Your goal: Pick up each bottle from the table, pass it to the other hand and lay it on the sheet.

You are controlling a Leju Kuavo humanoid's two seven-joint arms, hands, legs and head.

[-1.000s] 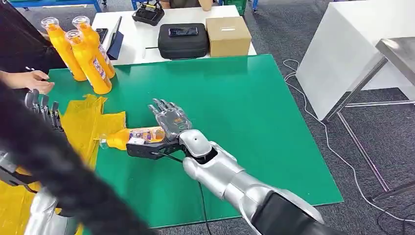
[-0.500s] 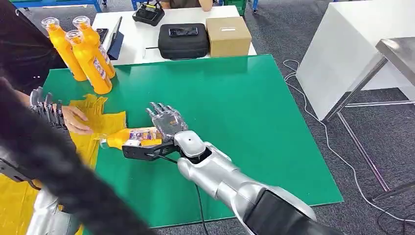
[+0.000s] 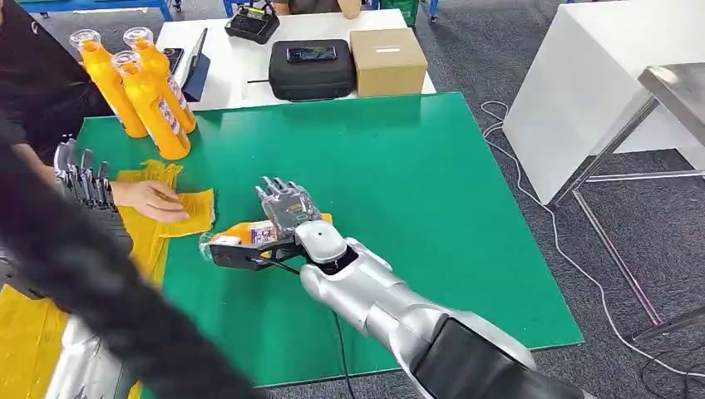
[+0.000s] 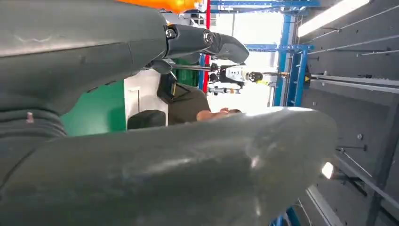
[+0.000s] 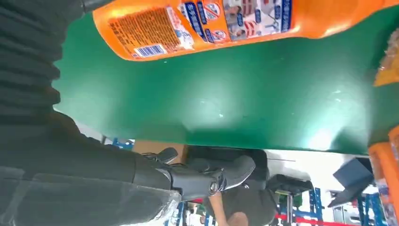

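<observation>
A: Which step is this?
B: Looks like pickup. Right hand (image 3: 287, 208) rests over the lying bottle (image 3: 249, 234), fingers spread, just beside the yellow sheet (image 3: 195, 208). Left hand (image 3: 83, 179): open and empty. Next it needs a firm grip.

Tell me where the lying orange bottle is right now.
In the head view, the lying orange bottle rests on the green table mat under the right hand, just right of the yellow sheet.
</observation>
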